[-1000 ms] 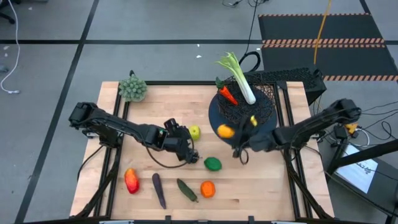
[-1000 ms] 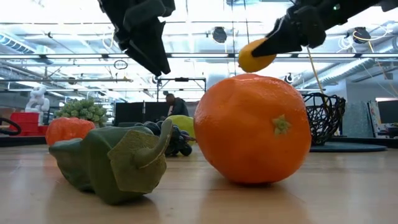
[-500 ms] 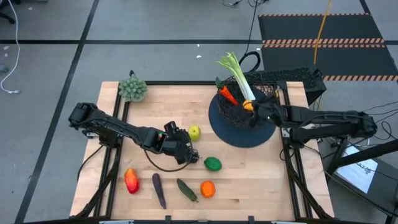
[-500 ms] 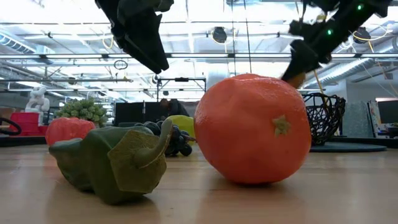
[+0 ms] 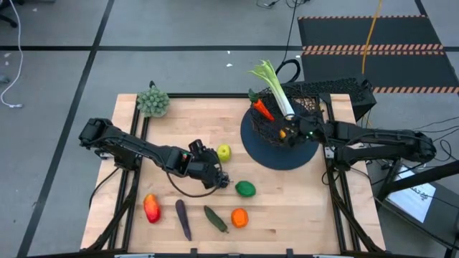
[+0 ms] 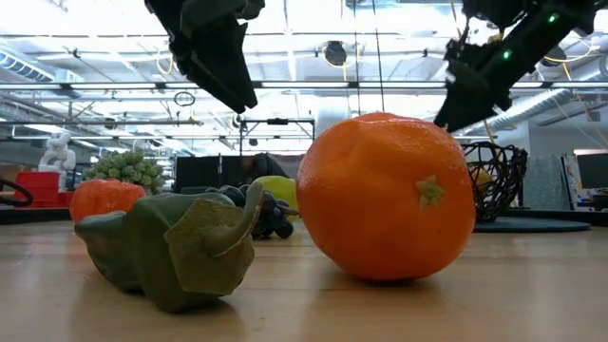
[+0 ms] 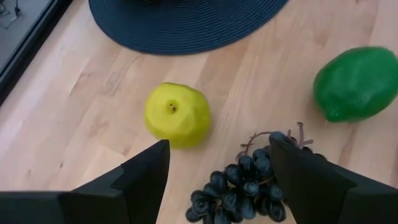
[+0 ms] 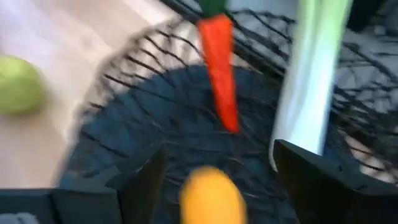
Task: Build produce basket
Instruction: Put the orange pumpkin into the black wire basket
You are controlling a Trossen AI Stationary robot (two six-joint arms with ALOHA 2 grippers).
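Grapes (image 7: 245, 186) lie on the counter (image 5: 179, 143) directly between the fingers of the left gripper (image 5: 219, 179), which hovers over them with fingers spread wide and holding nothing; in the left wrist view the bunch sits in the gap between the two fingers, stem end pointing toward the lime (image 7: 354, 83), long axis running roughly along the line of approach; judged ready for a straight descent and close. Yellow-green apple (image 7: 177, 115) lies just beside the grapes, nearer one finger, and could be nudged if the descent drifts that way. Right gripper (image 5: 301, 130) is over the basket (image 5: 271, 129), fingers parted, with the lemon (image 8: 211, 198) between them, blurred; whether gripped or already free cannot be told; carrot (image 8: 219, 68) and leek (image 8: 311, 74) already lean inside. Left arm is clearly the nearer to the remaining produce on the counter.
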